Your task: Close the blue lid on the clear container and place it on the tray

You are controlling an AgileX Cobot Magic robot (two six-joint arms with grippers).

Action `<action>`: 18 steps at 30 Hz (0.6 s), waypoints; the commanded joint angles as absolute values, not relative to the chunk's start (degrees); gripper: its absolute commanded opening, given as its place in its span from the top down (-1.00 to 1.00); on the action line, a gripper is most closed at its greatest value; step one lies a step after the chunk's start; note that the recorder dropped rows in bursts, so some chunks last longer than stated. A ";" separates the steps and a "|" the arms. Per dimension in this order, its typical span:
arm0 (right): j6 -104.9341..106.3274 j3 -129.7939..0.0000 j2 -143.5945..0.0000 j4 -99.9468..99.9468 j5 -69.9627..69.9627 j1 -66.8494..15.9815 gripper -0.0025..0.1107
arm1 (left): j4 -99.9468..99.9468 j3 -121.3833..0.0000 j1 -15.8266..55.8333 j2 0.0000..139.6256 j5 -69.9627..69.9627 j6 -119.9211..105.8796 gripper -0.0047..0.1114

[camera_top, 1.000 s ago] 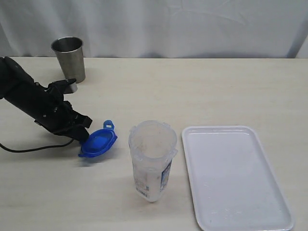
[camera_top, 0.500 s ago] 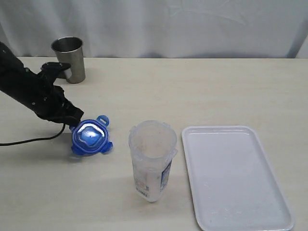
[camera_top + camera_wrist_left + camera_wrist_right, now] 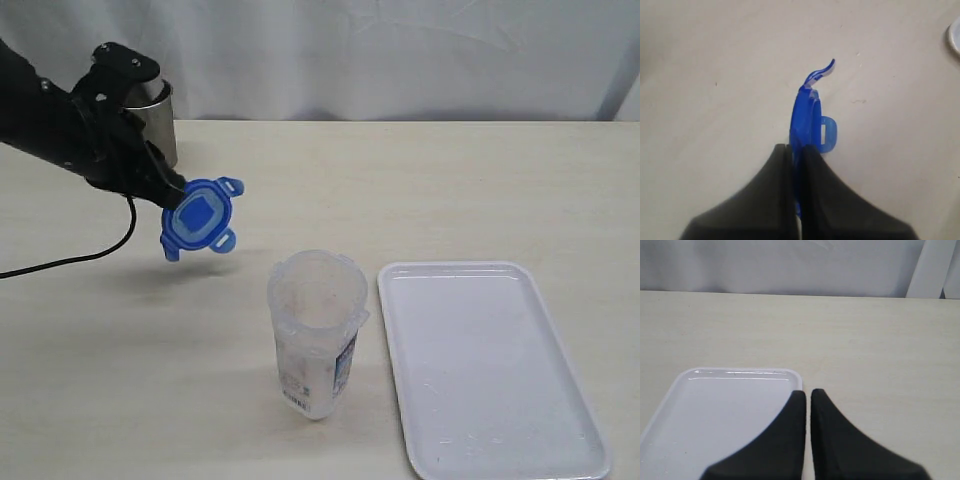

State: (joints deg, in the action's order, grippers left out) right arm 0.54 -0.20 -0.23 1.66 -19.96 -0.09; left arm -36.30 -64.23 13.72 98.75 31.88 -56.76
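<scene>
Well, the left gripper (image 3: 171, 193) clamps one edge of the blue lid (image 3: 198, 216), tilted in mid-air, apart from the open clear container (image 3: 316, 330) beside the tray (image 3: 490, 372). Pinched so thinly, it could swivel and seat crooked. The right gripper (image 3: 807, 392) has its fingers together, empty.

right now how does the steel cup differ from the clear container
The steel cup is opaque metal; the clear container is see-through plastic with a printed label. The cup stands at the back, partly hidden by the left arm; the container stands in front, beside the tray. Both stand upright.
</scene>
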 commanded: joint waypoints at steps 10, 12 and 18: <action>0.69 0.00 0.00 1.64 -19.75 -0.15 0.88 | -28.97 -64.21 24.74 89.07 18.39 -70.01 0.92; 0.69 0.00 0.00 1.64 -19.75 -0.15 0.88 | -28.97 -64.21 26.49 88.44 18.39 -74.35 0.92; 0.69 0.00 0.00 1.64 -19.75 -0.15 0.88 | -28.97 -64.21 31.70 88.05 18.09 -82.06 0.92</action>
